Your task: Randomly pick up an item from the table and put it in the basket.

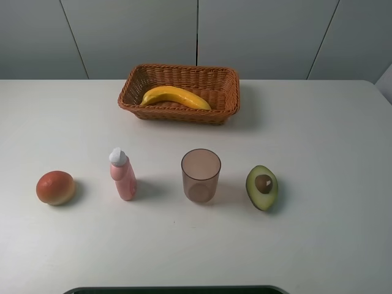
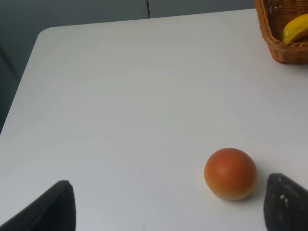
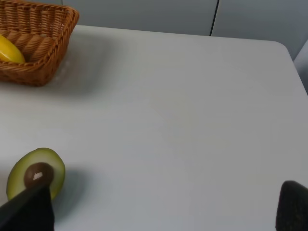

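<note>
The yellow banana (image 1: 176, 97) lies inside the wicker basket (image 1: 228, 92) at the back middle of the white table (image 1: 331, 153). Part of the banana (image 2: 295, 28) and basket (image 2: 284, 45) shows in the left wrist view, and part of the banana (image 3: 8, 49) and basket (image 3: 38, 43) in the right wrist view. Neither gripper shows in the high view. My left gripper (image 2: 168, 207) is open and empty, low over the table near the round orange-red fruit (image 2: 230, 173). My right gripper (image 3: 159, 211) is open and empty near the halved avocado (image 3: 36, 174).
Across the table's front stand the orange-red fruit (image 1: 56, 187), a pink bottle with a white cap (image 1: 122, 174), a translucent brown cup (image 1: 200, 175) and the halved avocado (image 1: 262, 187). A dark edge (image 1: 177, 290) runs along the near side.
</note>
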Robot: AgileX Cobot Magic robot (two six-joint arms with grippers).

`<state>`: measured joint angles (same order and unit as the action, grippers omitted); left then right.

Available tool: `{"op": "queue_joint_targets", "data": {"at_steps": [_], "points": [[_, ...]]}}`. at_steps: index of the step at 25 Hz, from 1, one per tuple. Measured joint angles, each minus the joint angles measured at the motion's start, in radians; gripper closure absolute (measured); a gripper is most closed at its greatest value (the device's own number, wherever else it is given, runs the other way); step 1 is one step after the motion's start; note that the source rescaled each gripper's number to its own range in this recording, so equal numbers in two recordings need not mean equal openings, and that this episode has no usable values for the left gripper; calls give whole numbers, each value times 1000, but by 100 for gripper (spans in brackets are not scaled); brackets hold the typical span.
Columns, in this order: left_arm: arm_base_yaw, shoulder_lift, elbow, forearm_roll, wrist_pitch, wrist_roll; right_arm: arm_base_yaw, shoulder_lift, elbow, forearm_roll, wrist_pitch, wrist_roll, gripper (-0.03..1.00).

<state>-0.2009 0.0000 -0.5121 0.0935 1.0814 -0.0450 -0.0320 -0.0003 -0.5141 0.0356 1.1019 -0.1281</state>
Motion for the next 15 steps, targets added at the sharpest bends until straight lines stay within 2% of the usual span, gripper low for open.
{"op": "queue_joint_targets", "data": {"at_steps": [15], "points": [[0, 0, 0, 0, 0, -4, 2, 0, 0, 0, -2, 4, -3]]}}
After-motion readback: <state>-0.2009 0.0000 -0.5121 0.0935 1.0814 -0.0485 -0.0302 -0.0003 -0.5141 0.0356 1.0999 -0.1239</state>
